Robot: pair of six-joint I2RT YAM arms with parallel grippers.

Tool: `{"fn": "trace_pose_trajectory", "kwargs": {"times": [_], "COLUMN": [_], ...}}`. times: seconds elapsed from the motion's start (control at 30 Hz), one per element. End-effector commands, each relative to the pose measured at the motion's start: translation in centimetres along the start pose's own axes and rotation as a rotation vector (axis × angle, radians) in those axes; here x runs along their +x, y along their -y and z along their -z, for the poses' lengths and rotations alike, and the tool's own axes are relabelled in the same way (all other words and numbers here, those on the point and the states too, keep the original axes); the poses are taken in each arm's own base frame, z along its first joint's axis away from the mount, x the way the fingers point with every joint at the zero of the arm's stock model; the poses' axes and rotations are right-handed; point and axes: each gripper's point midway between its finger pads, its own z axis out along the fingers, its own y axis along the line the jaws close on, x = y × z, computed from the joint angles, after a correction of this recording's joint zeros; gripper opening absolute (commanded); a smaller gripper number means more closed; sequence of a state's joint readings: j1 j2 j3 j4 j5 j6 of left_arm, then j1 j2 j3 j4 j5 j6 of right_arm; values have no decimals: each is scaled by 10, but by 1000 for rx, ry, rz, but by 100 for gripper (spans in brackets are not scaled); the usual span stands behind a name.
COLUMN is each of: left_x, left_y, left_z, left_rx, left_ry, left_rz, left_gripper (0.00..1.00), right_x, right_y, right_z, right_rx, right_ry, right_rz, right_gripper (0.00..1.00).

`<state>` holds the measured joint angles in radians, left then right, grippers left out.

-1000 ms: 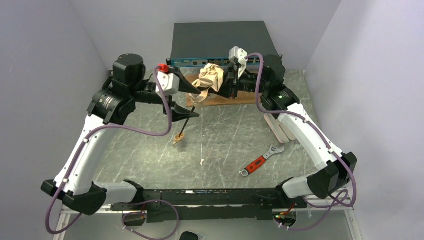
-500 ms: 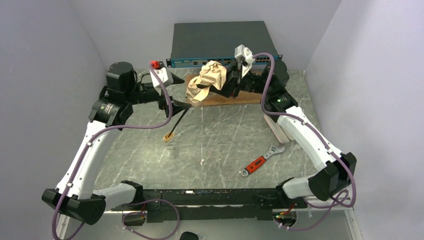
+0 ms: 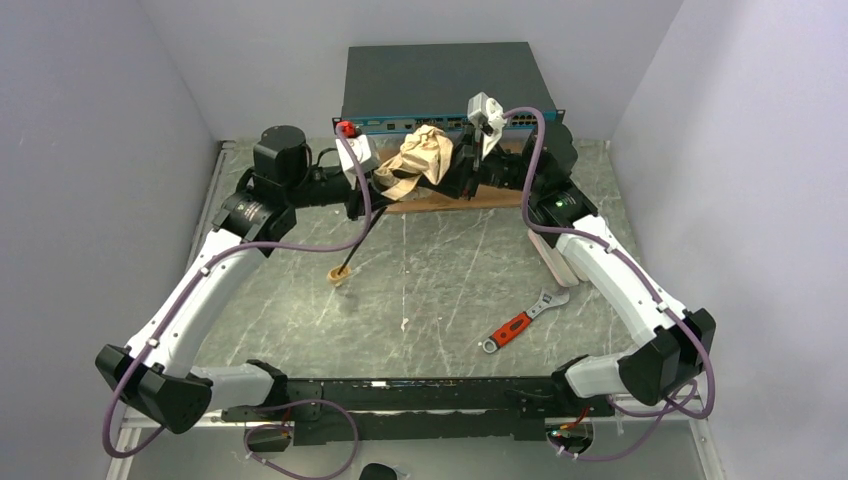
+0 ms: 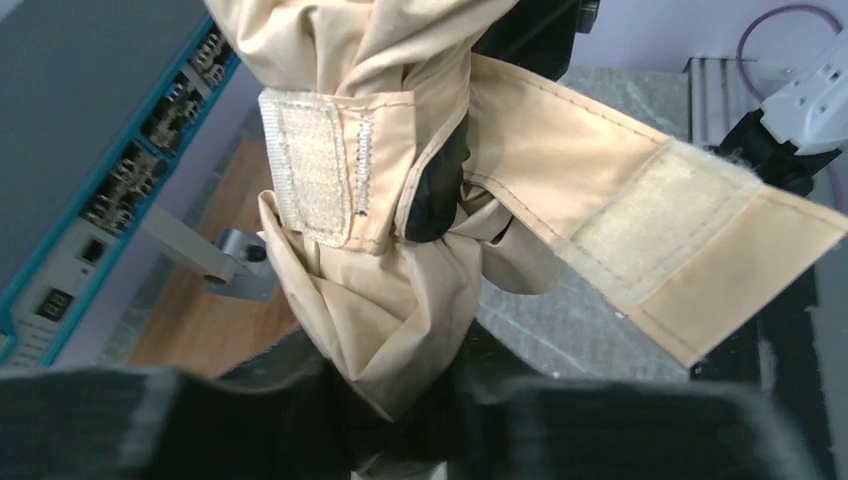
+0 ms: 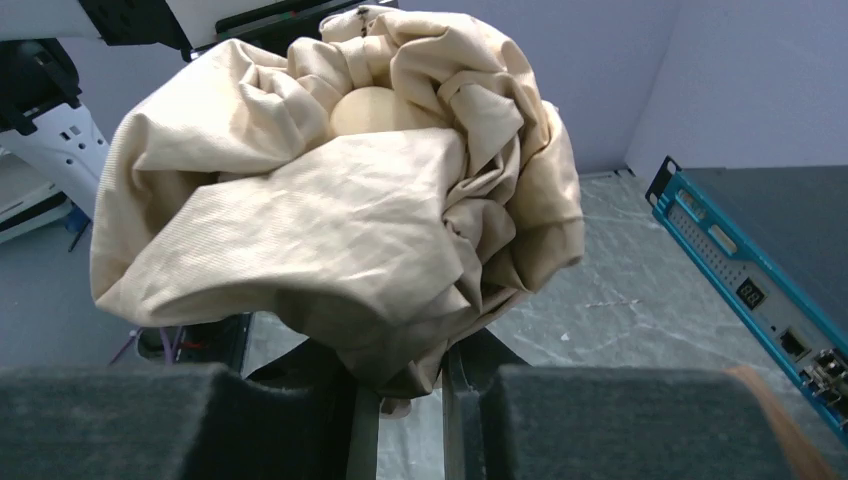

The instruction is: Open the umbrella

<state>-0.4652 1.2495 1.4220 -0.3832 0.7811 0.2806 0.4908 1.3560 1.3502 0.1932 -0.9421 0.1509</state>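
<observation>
While the umbrella [image 3: 420, 158] hangs above the far edge of the bench [image 3: 450, 290], just in front of the network switch [image 3: 440, 80], I have it pinched from both ends. The right gripper [image 5: 400, 385] is clamped narrow on the crown end of the crumpled beige canopy. The left gripper [image 4: 400, 410] is closed narrow around the gathered fabric at the opposite end, where the canopy meets the shaft [image 3: 365, 232].

What matters for my next move is the long axis. It runs from the canopy down and toward the near-left, along the black shaft, to the cream knob handle [image 3: 340, 275], which hangs in the air above the bench. That puts the shaft and handle on the left arm's side, with the right arm well apart from them.

The velcro strap [image 4: 650, 235] is already undone and flaps loose beside the left fingers, so the canopy is free to spread. I judge the opening stroke has to work along that axis, with the left arm keeping hold and the right letting go of the crown.
</observation>
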Motion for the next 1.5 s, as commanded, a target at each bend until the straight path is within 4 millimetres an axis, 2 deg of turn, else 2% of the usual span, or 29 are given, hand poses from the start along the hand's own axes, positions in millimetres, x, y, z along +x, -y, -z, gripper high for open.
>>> {"fn": "trace_pose_trajectory", "kwargs": {"times": [0.0,0.03,0.1,0.17,0.2,0.3,0.4,0.5,0.57,0.7,0.77,0.93,1.07,1.13,1.23,1.37,1.47], "left_x": [4,3,-2,-8,-9,-14,-10,-10,-18,-53,-73,-115,-133,-142,-157,-177,-188], "left_y": [2,0,-3,-9,-13,-15,-14,-4,3,-5,-16,-39,-54,-60,-61,-58,-61], "left_z": [14,16,23,30,34,44,50,50,47,43,44,53,58,59,62,74,89], "left_rx": [-15,-14,8,-6,-28,-46,-58,-8,30,53,43,-45,-125,-137,-120,-129,-178], "left_ry": [13,16,35,37,28,-5,-41,-35,4,139,216,366,456,499,531,576,607], "left_rz": [26,40,54,25,-1,-133,-178,-152,-99,79,169,240,331,363,339,280,274], "left_gripper": [4,0,0,0,0,0,0,0,0,0,0,0,0,0,0,0,0], "right_x": [-45,-44,-37,-20,-3,28,23,6,-2,8,19,29,26,17,7,-6,-4], "right_y": [-8,-6,0,6,12,17,17,17,17,10,10,17,11,4,6,11,7], "right_z": [19,21,28,44,57,88,96,90,84,77,77,80,49,19,-17,-47,-67], "right_rx": [55,62,87,122,165,213,235,223,206,178,195,275,194,112,28,-25,-70], "right_ry": [82,74,29,-42,-99,-194,-202,-155,-131,-143,-150,-102,-34,-3,8,37,40], "right_rz": [98,85,61,39,2,-34,-18,-2,-7,-47,-49,-61,-98,-53,-20,-2,-2], "right_gripper": [0,8,37,64,77,89,93,94,93,91,91,92,93,93,92,92,90]}}
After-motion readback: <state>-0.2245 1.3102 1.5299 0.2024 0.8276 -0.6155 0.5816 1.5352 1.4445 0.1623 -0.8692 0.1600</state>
